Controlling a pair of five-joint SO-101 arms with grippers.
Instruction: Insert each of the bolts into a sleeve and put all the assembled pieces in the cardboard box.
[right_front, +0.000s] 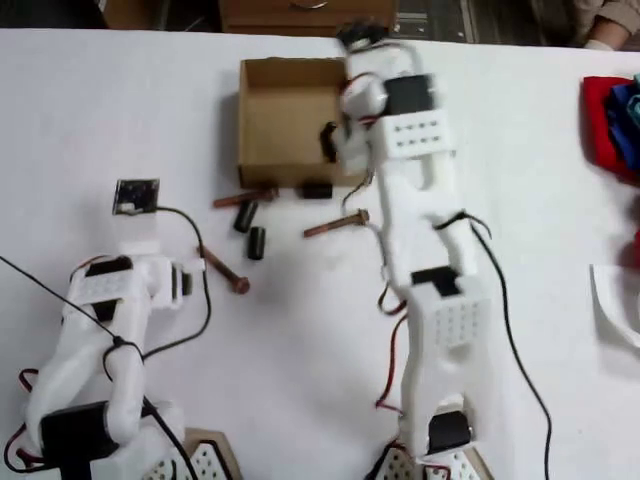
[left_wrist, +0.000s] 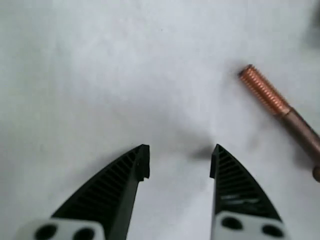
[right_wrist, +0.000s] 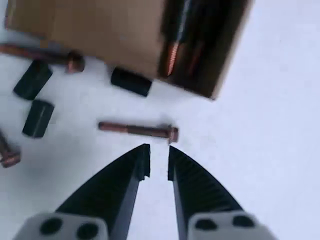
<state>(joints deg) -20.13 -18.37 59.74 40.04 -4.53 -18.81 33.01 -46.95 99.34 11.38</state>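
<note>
White tabletop (right_front: 300, 380) carries everything, with both arms rooted at its near edge. On the near left, the left arm (right_front: 95, 330) is folded low. The left gripper (left_wrist: 180, 160) points down at bare tabletop, its fingers spread wide with nothing between them. Just beside it, not touching, lies the near bolt (left_wrist: 265, 92), copper-coloured, with its threaded end toward the gripper.

A little farther out lie two black sleeves on their sides, the near sleeve (right_front: 257, 243) and the mid sleeve (right_front: 245, 215), close together but apart. To their right, the middle bolt (right_wrist: 137, 130) lies flat with its head toward the right arm (right_front: 440, 330), which stretches from the near edge far out over the tabletop. The right gripper (right_wrist: 159, 161) hangs just short of that bolt's head, its fingers a narrow gap apart and holding nothing.

Farther on, the far bolt (right_front: 243, 199) lies just in front of the box (right_front: 270, 120). Its head points toward the far sleeve (right_front: 317, 190), which lies right beside the box's near wall. The box is open-topped cardboard. In its right-hand part, as the high view shows it, lies one assembled piece (right_wrist: 175, 50), a dark sleeve with a copper threaded end showing.

At the far right edge sits a red cloth (right_front: 605, 110), and wooden furniture (right_front: 300, 12) stands beyond the tabletop.
</note>
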